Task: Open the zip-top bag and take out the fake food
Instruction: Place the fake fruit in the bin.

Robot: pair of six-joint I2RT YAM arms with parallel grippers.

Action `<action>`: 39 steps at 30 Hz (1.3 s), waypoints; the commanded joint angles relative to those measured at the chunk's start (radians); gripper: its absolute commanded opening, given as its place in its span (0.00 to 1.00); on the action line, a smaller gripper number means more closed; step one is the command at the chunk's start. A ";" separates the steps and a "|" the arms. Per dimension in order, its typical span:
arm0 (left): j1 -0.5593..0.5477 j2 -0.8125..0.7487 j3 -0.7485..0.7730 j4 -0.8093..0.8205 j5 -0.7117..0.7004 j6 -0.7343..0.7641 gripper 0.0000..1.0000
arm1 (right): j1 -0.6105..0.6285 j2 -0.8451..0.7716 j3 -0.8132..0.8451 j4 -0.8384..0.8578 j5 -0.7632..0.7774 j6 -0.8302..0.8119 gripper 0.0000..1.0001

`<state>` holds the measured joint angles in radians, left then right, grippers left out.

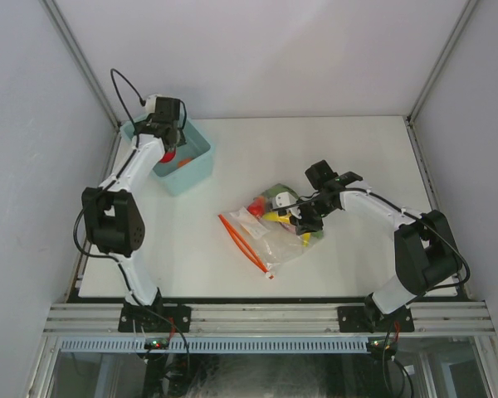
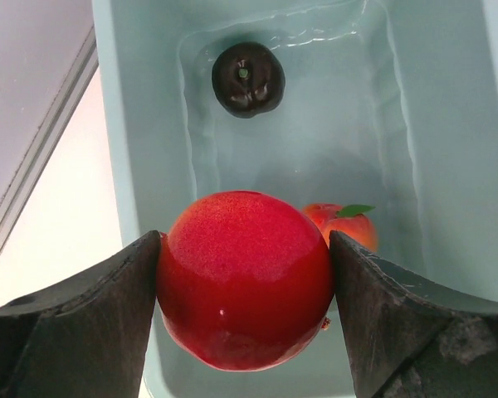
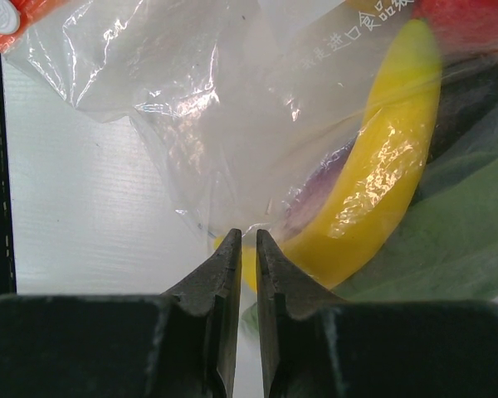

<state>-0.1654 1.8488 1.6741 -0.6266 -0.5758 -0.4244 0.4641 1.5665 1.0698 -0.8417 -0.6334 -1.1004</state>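
My left gripper is shut on a red apple and holds it over the light teal bin. A dark round piece and an orange-red fruit lie in the bin. The clear zip-top bag lies mid-table, its orange-red zip strip toward the front left. My right gripper is shut on the bag's plastic at its far-right end. Inside the bag are a yellow banana, a purple eggplant, a green leafy piece and a red piece.
The teal bin's wall stands close to the table's left edge at the back left. The white table is enclosed by grey walls on three sides. The right arm reaches across the table's right half.
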 commanded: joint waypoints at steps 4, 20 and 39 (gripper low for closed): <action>0.000 0.077 0.107 -0.045 -0.044 0.050 0.35 | -0.009 -0.044 0.033 -0.005 -0.029 -0.011 0.12; -0.003 0.132 0.150 -0.054 -0.099 0.084 0.98 | -0.012 -0.063 0.033 -0.006 -0.044 -0.008 0.14; -0.002 -0.402 -0.271 0.283 0.268 0.151 1.00 | -0.060 -0.148 0.033 -0.006 -0.162 0.002 0.17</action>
<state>-0.1658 1.6600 1.5154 -0.5339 -0.5095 -0.3172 0.4198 1.4693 1.0698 -0.8490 -0.7166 -1.0996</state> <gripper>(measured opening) 0.998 0.168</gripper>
